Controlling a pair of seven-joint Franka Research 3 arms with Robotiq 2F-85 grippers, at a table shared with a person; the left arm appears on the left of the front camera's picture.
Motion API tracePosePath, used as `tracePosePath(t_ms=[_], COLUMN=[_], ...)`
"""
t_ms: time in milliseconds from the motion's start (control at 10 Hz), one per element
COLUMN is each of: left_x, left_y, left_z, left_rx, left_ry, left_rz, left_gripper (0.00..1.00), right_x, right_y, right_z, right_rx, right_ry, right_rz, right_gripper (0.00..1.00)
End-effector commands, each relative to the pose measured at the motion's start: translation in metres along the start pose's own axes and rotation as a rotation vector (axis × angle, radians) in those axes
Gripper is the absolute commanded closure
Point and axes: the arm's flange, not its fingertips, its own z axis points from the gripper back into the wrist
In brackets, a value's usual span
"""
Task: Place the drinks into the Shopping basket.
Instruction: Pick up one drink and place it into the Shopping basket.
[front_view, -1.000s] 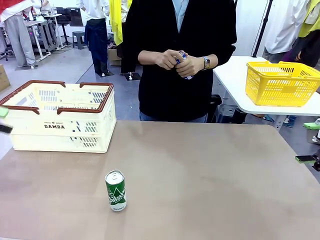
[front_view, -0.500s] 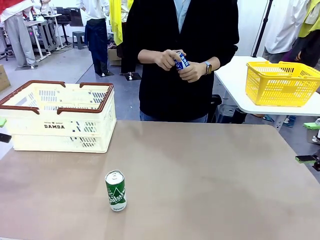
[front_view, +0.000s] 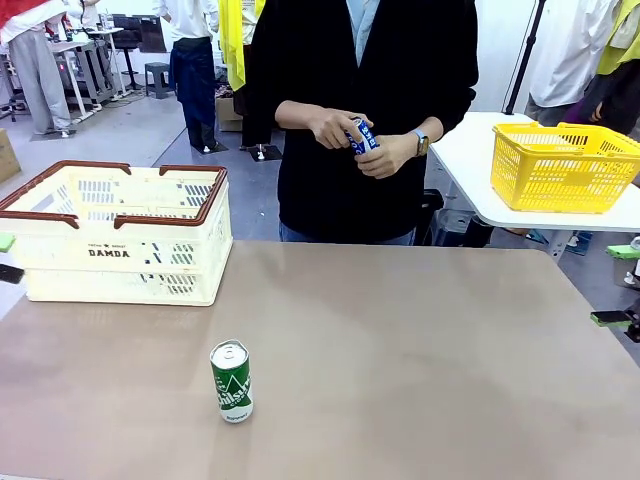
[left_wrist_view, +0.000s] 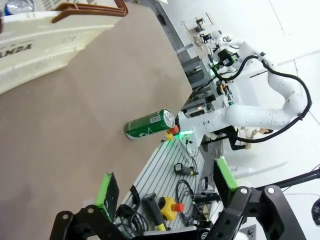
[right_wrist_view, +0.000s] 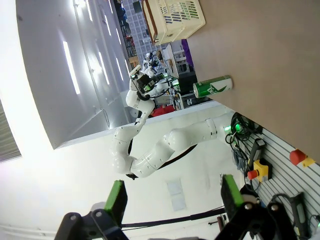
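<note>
Slim green can (front_view: 231, 381) stands upright on the smooth tan worktop (front_view: 420, 360) near the slotted cream Shopping basket (front_view: 120, 250). Right of it, a person's hands (front_view: 330, 125) clasp a blue can (front_view: 362, 135). The left tool (left_wrist_view: 165, 182) and right tool (right_wrist_view: 175, 194) are released.

Upright can (front_view: 231, 381) on table (front_view: 420, 370), before right corner of basket (front_view: 120, 235)

"DAMDA" is printed in dark capitals on the front wall of the cream basket (front_view: 130, 272), at the left of the frame. The white lettering on the green can (front_view: 232, 385), lower centre, cannot be read.
</note>
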Motion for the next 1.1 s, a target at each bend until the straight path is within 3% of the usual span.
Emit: tracePosePath(t_ms=[0, 200, 500, 600, 700, 800, 1000], left_x=[0.024, 0.043, 0.059, 0.055, 0.051, 0.036, 0.042], left_y=[-0.087, -0.172, -0.210, -0.221, -0.228, -0.235, -0.204], left_z=[-0.070, -0.171, -0.268, -0.278, -0.272, -0.296, -0.130], left_rx=[0.170, 0.449, 0.868, 0.909, 0.860, 0.842, 0.494], left_ry=[0.114, 0.255, 0.384, 0.318, 0.280, 0.326, 0.387], left_rz=[0.045, -0.074, -0.090, -0.079, -0.071, -0.153, -0.137], left_gripper=[0.00, 0.00, 0.00, 0.00, 0.00, 0.00, 0.00], right_x=[-0.001, -0.001, -0.001, -0.001, -0.001, -0.001, -0.001], right_y=[0.004, 0.004, 0.004, 0.004, 0.004, 0.004, 0.004], right_z=[0.002, 0.002, 0.002, 0.002, 0.002, 0.002, 0.002], right_rx=[0.007, 0.007, 0.007, 0.007, 0.007, 0.007, 0.007], right_ry=[0.001, 0.001, 0.001, 0.001, 0.001, 0.001, 0.001], right_rz=[0.004, 0.004, 0.004, 0.004, 0.004, 0.004, 0.004], right_gripper=[0.00, 0.00, 0.00, 0.00, 0.00, 0.00, 0.00])
